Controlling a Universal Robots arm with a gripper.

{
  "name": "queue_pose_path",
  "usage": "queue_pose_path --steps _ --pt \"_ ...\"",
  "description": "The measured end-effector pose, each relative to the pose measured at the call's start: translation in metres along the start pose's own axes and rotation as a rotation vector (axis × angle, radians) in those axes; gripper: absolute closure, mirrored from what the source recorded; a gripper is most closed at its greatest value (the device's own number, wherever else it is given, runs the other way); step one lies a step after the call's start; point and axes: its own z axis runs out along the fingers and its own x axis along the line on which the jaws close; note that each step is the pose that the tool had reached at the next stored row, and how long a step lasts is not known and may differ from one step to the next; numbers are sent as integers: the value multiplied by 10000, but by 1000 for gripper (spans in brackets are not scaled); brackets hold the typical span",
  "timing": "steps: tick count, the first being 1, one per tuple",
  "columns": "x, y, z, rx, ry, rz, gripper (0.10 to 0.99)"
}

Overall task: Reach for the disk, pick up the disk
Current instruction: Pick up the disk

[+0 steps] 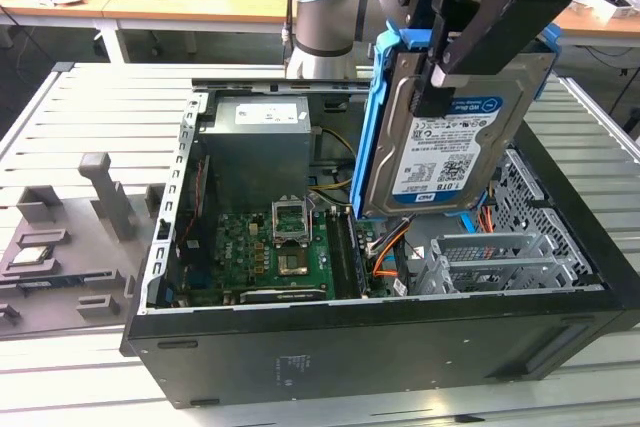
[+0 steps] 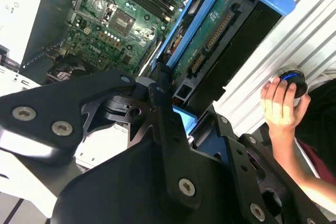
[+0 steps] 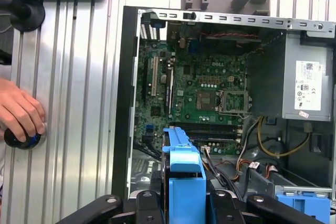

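Observation:
The disk (image 1: 450,152) is a silver-grey hard drive with a white-and-blue barcode label and a blue rail along its sides. It hangs tilted in the air above the open computer case (image 1: 380,337), clear of the drive cage (image 1: 500,252). My gripper (image 1: 440,77) is shut on the disk from above, its black fingers (image 1: 478,27) pressed against the labelled face. The second wrist view shows the disk (image 2: 223,24) edge-on with its connectors, clamped at the gripper (image 2: 170,95). In the first wrist view the disk's blue rail (image 3: 184,179) stands between the black fingers (image 3: 223,208).
Inside the case lie the green motherboard (image 3: 205,95), the grey power-supply box (image 3: 310,85) and loose cables (image 1: 385,247). A blue caddy (image 3: 304,204) sits by the cage. A person's hand (image 3: 21,111) rests on a black knob on the slatted table (image 1: 90,117). Grey fixtures (image 1: 60,237) stand at the exterior view's left.

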Motion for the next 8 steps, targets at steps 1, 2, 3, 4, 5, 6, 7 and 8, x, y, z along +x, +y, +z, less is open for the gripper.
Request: queue_pose_path --steps 1,2,3,4,5,6,7,8 --pt "23 2 1 0 0 0 718" --pt "47 3 1 0 1 0 718" --pt "65 4 1 0 1 0 718" --pt "76 5 2 -1 1 0 718" --pt "82 5 2 0 1 0 718" --pt "92 5 2 0 0 -1 718" --pt "93 5 2 0 0 0 718" --pt "93 6 2 -1 1 7 718"
